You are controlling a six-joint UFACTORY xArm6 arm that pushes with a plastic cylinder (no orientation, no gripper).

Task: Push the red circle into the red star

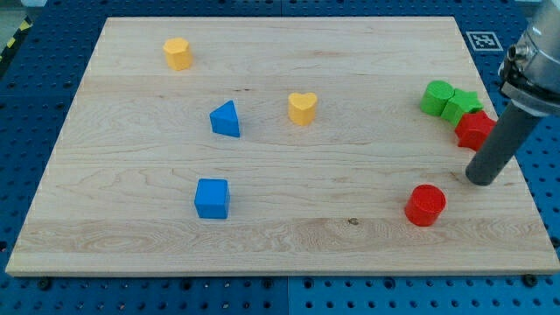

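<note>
The red circle (425,205) lies on the wooden board (280,245) at the view's lower right. The red star (473,129) sits at the right side, above the circle, touching the green star (460,105). My tip (480,180) rests on the board to the right of and a little above the red circle, just below the red star. A gap separates the tip from the circle. The rod's dark shaft partly covers the red star's right edge.
A green circle (436,96) sits left of the green star. A yellow heart (302,108) is at centre, a blue triangle (226,119) left of it, a blue cube (212,198) below, and a yellow hexagon (177,53) at the upper left.
</note>
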